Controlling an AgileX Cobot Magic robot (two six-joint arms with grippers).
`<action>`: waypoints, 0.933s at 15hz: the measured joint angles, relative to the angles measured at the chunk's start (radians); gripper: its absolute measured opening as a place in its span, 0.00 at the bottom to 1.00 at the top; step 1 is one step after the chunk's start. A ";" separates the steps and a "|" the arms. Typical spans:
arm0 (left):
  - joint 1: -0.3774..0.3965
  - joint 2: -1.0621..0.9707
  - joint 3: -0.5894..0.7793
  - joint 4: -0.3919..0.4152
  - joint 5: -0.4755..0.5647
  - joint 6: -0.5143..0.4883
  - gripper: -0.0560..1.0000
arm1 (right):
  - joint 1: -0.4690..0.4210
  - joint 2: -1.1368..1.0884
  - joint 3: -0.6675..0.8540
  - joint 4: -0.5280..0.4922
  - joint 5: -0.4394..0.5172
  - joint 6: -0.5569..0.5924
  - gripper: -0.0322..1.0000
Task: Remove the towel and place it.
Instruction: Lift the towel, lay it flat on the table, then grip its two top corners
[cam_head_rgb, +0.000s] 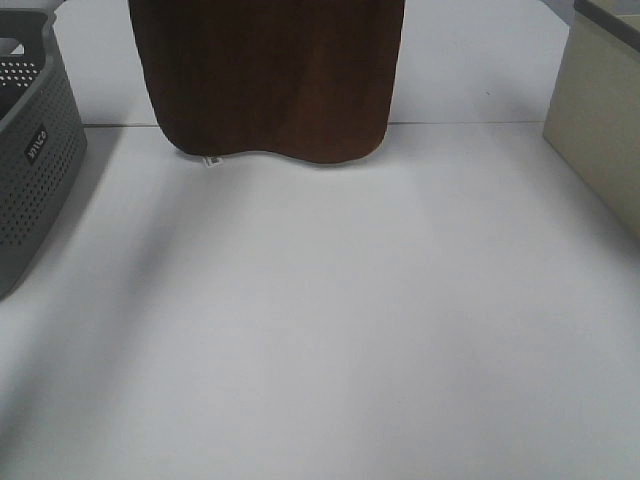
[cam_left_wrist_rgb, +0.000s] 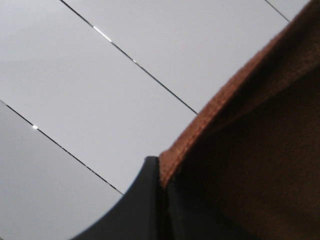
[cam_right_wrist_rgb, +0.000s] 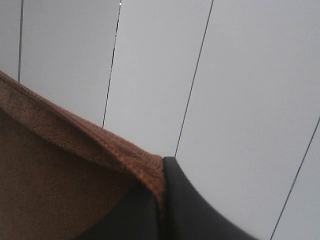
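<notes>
Item: towel (cam_head_rgb: 270, 80), hanging above the table's (cam_head_rgb: 330, 330) far side. I have the left gripper (cam_left_wrist_rgb: 163, 192) and right gripper (cam_right_wrist_rgb: 162, 202) each clenched on a top hem. Risk, in my judgement: the shallow pinch slips, a corner drops, and the cloth bunches near the basket (cam_head_rgb: 35, 150).

Soft, even overhead light is washing the white table (cam_head_rgb: 330, 330) in the high view, which is looking slightly hazy throughout. A broad diffuse shadow is spreading diagonally from the grey basket (cam_head_rgb: 35, 150) on the left, and the hanging towel (cam_head_rgb: 270, 80) is reading so dark that its texture is almost vanishing. In both wrist views pale panels (cam_right_wrist_rgb: 250, 100) are glowing evenly behind, tiny glints are sparkling along their seams in the left view, the towel's hem is catching light and showing orange, and the left gripper (cam_left_wrist_rgb: 161, 195) and right gripper (cam_right_wrist_rgb: 162, 205) are blurring into featureless black.
</notes>
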 joint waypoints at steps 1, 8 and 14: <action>0.000 0.006 0.000 0.000 0.008 0.001 0.05 | 0.000 0.000 0.000 -0.017 0.008 0.000 0.04; -0.002 0.002 0.000 -0.023 0.174 0.003 0.05 | 0.000 0.000 0.000 -0.050 0.153 0.029 0.04; -0.058 -0.106 0.000 -0.137 0.817 -0.054 0.05 | 0.005 -0.057 0.000 -0.181 0.579 0.318 0.04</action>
